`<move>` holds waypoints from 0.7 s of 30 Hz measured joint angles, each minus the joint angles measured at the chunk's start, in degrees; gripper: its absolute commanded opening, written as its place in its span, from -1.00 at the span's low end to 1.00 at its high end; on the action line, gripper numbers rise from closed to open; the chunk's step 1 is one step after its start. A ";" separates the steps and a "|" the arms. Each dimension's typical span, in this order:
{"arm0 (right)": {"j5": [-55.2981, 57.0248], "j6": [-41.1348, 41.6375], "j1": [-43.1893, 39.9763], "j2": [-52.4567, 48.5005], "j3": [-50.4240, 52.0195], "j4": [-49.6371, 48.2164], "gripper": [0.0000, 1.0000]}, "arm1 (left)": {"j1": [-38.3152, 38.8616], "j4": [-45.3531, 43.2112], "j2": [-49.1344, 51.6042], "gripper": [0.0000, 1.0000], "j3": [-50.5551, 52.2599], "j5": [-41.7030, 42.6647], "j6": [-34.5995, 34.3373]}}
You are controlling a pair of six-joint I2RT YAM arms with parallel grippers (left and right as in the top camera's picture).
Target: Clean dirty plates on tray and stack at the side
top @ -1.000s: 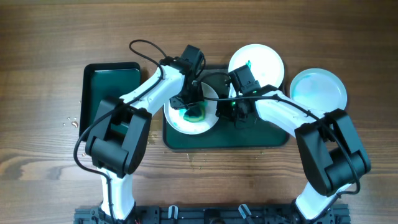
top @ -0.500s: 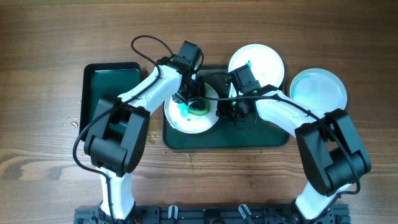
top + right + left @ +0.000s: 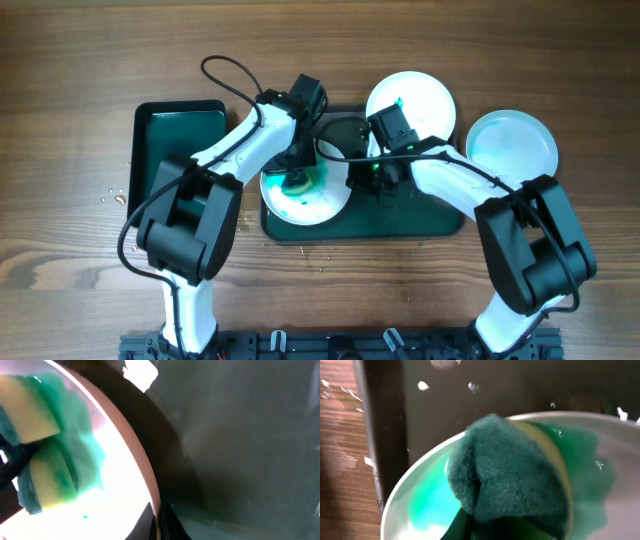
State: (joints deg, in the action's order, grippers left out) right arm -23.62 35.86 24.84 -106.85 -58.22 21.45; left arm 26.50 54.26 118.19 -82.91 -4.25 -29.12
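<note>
The left hand [image 3: 298, 172] is closed on a sponge [image 3: 297, 184], pinching it so its dark green scouring face bulges out in front of the fingers. Directly under this hand the sponge presses on the smeared plate [image 3: 322, 203], which lies at the left end of the tray [image 3: 400, 222]. Green smears spread over the plate around and beside the sponge.

The right hand [image 3: 368, 180] sits just right of the left one, at the same plate's right rim. In its wrist view the rim runs down between its fingers, so it appears clamped on that edge, with bare tray to its right.

Beyond the right hand, a 2nd plate [image 3: 420, 100] overlaps the tray's far edge and carries 1 small green mark. Further to that hand's right, a 3rd plate [image 3: 512, 143] rests on the desk [image 3: 80, 80], off the tray. A green bin [image 3: 180, 125] stands well left of the left hand.
</note>
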 measured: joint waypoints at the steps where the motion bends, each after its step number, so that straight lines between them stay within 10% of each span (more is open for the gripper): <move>1: -0.46 -0.04 -0.42 0.00 0.00 -0.07 -0.91 | 0.00 0.22 0.00 -0.92 -0.04 1.25 1.53; 11: -4.11 -2.29 -6.80 0.00 0.04 -1.66 -0.92 | -0.96 0.83 0.00 -0.92 -0.02 14.93 13.42; 21: -4.22 -2.78 -6.99 0.00 0.17 -2.38 -0.91 | 2.08 -1.60 0.00 -0.92 0.15 16.85 9.62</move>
State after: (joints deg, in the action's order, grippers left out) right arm -27.83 33.08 17.85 -106.85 -58.04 19.07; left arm 28.58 52.66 118.19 -82.76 12.60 -19.51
